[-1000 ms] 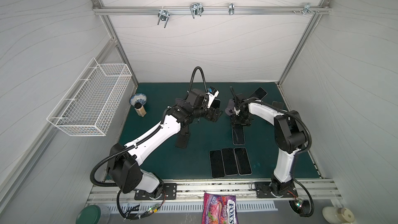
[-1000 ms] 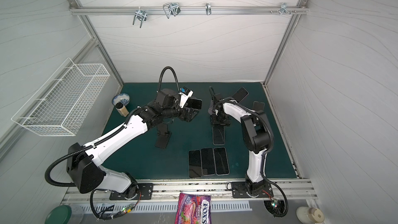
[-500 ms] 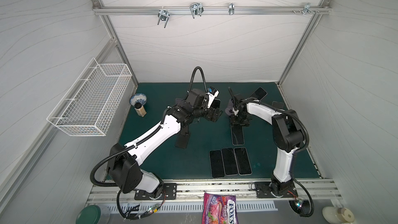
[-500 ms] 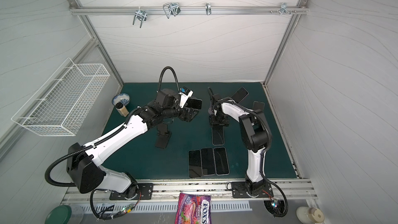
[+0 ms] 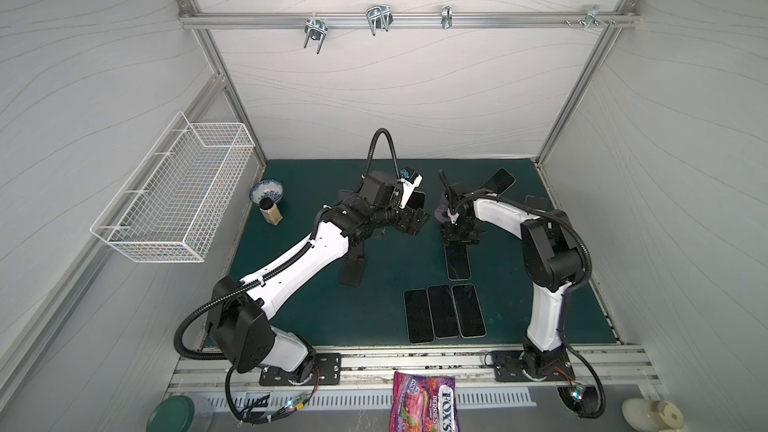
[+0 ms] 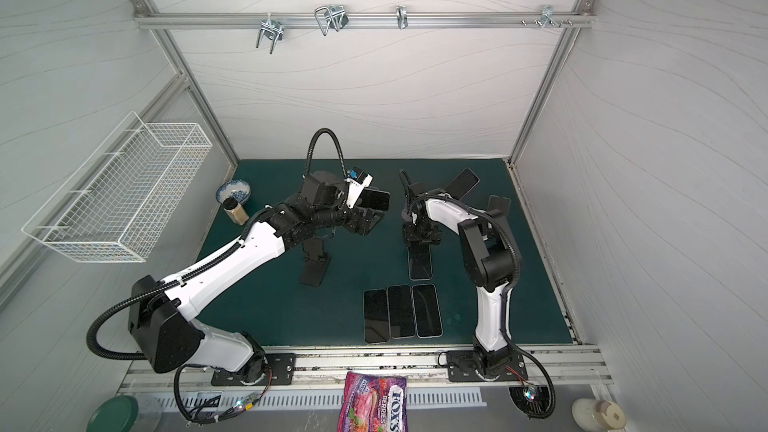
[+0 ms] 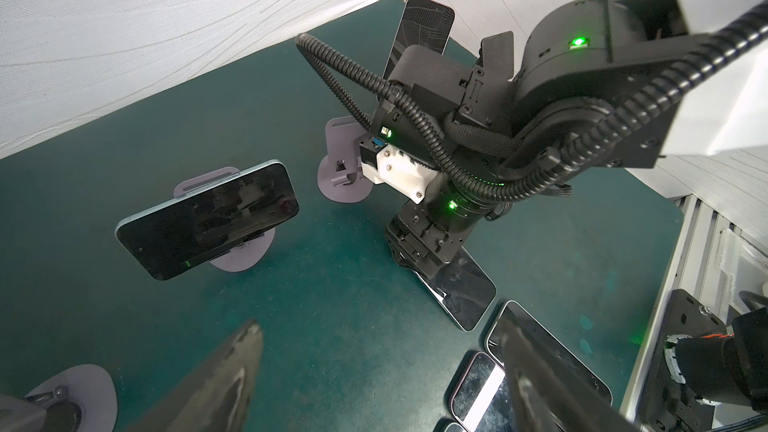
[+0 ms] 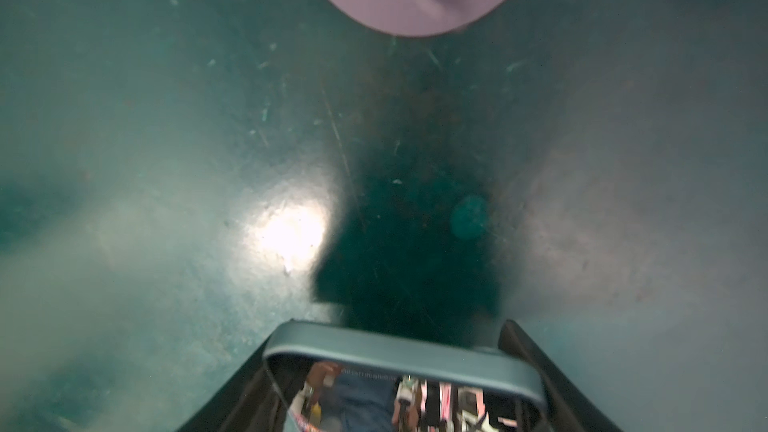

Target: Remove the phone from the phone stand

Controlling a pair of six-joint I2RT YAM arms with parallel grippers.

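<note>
right wrist view: right jaws clamp the phone (image 8: 403, 351); its long axis runs front-to-back; left jaws spread, empty.

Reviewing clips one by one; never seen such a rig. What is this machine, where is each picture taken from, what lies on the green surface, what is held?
Two white-and-black robot arms stand at the near edge of a dark green mat, each ending in a two-fingered gripper. Two pictures look down from one overhead camera pair; the other two come from cameras on the arms' wrists. On the mat three black-screened phones lie flat in a row, and a dark-screened phone with a pale blue rim sits sideways on a lilac plastic stand. A second lilac stand looks empty. The right gripper is shut on another blue-rimmed phone, low by the mat. The left gripper is open, holding nothing.
</note>
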